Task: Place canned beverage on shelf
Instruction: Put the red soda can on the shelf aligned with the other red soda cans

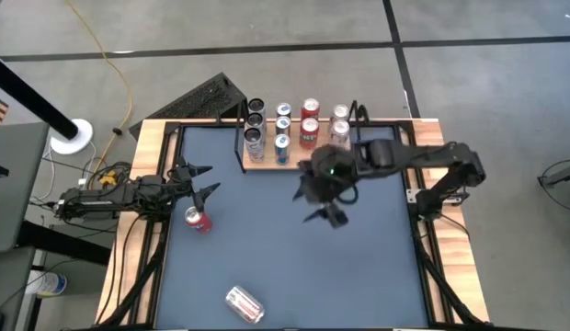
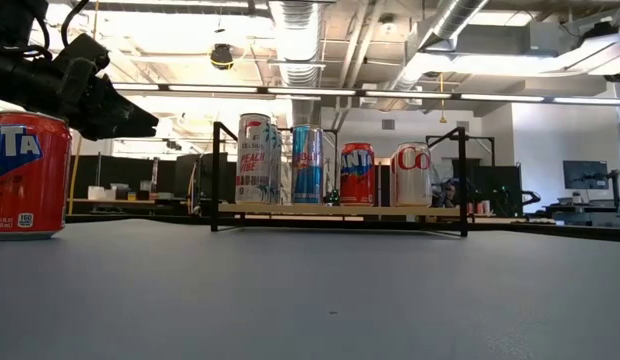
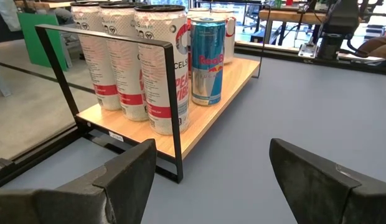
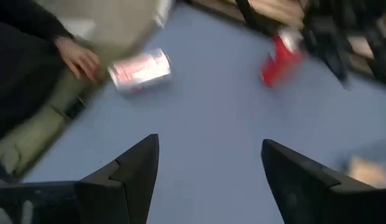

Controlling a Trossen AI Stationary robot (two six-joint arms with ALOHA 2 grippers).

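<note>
The shelf (image 1: 267, 164), a light-wood board between black wire uprights, stands at the table's far edge and carries several upright cans (image 2: 308, 164) (image 3: 207, 61). A red can (image 1: 199, 219) (image 2: 25, 175) stands upright on the blue table top just in front of my left gripper (image 1: 207, 181) (image 3: 211, 180), which rests open at the left edge, touching nothing. A silver and red can (image 1: 245, 303) (image 4: 140, 70) lies on its side near the front edge. My right gripper (image 1: 326, 213) (image 4: 208, 168) hangs open and empty above the table's middle, in front of the shelf, blurred.
In the right wrist view a person's hand (image 4: 78, 59) and dark sleeve show just beyond the table's near edge, close to the lying can. Wooden borders (image 1: 152, 156) frame the table top. Bare blue surface (image 1: 359, 276) lies at the front right.
</note>
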